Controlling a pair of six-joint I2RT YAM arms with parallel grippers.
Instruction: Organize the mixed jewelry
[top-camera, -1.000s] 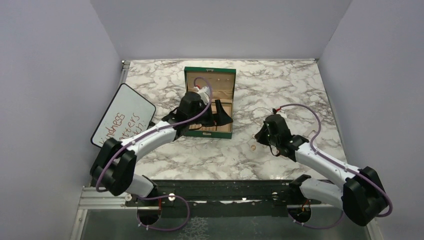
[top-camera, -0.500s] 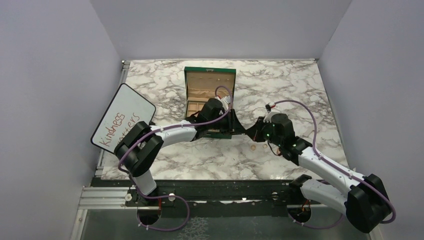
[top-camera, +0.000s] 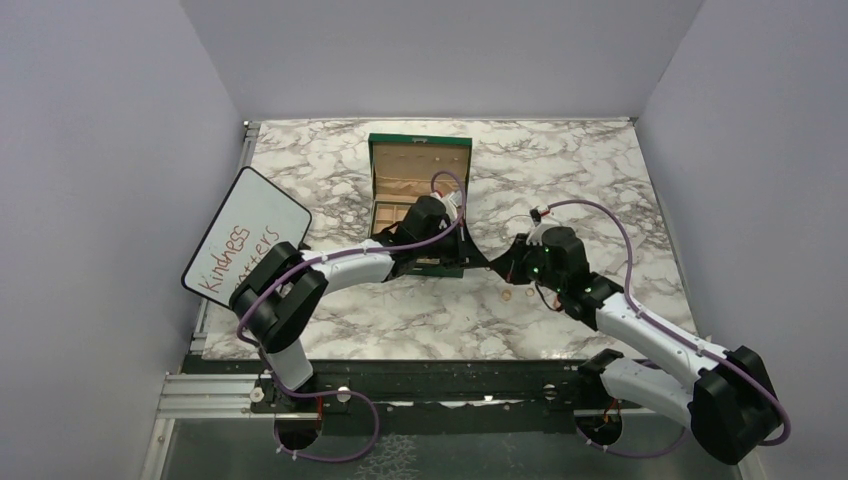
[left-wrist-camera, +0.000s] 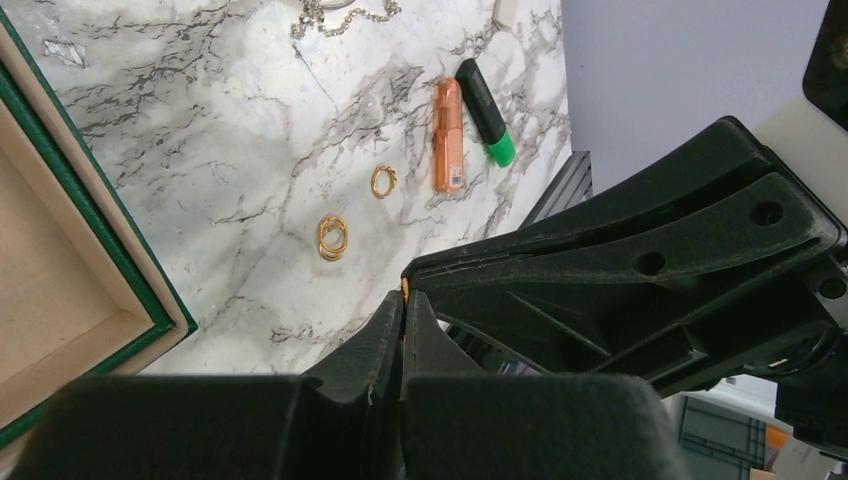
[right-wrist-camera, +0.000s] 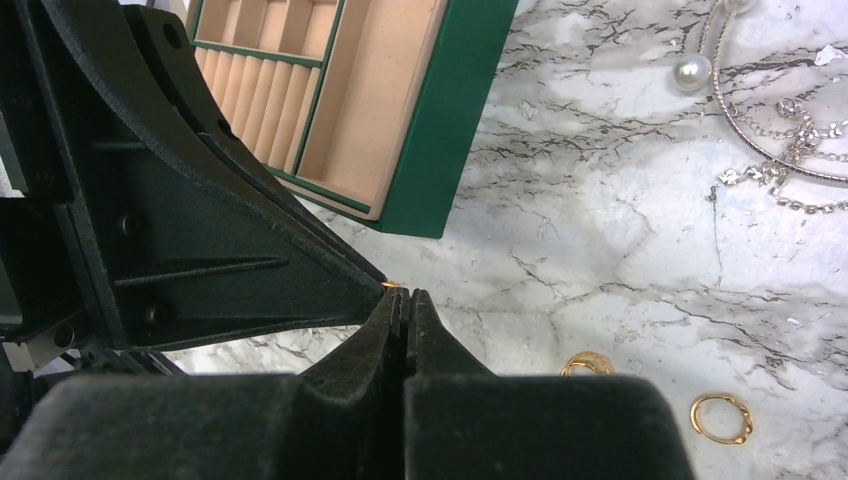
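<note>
Marble-patterned bench (top-camera: 400, 315) carries everything, and the open green box (right-wrist-camera: 445, 140) at its middle is the landmark.

Nearest, off the box's near right corner, two pieces of the mixed jewelry lie loose on the bench: a doubled gold ring (left-wrist-camera: 333, 237) and, just beside it and farther from the box, a single gold ring (left-wrist-camera: 383, 181). Both lie apart from the claws. Past them from the box, an orange marker (left-wrist-camera: 447, 137) and a black-and-green highlighter (left-wrist-camera: 487, 98) lie side by side.

Next come the claws, meeting tip to tip just off the box's right side near its front corner. The left claw (left-wrist-camera: 402, 305) has its fingers pressed together, and so does the right claw (right-wrist-camera: 403, 300). A gold speck (left-wrist-camera: 404, 288) shows exactly where the two sets of tips touch. It is too small to tell what it is or which claw pinches it.

Farther right of the box and beyond the claws lies a thin wire hoop (right-wrist-camera: 745, 135) tangled with fine chain, and a pearl bead (right-wrist-camera: 691, 72) sits just beside it on the box side.

The box shows beige lining, a row of ring slots and plain compartments, with its lid standing up at the far side.

Left of the box, a whiteboard (top-camera: 247, 243) leans at the bench edge. Red handwriting on it reads "Kindness", and the left arm partly covers a second line.
</note>
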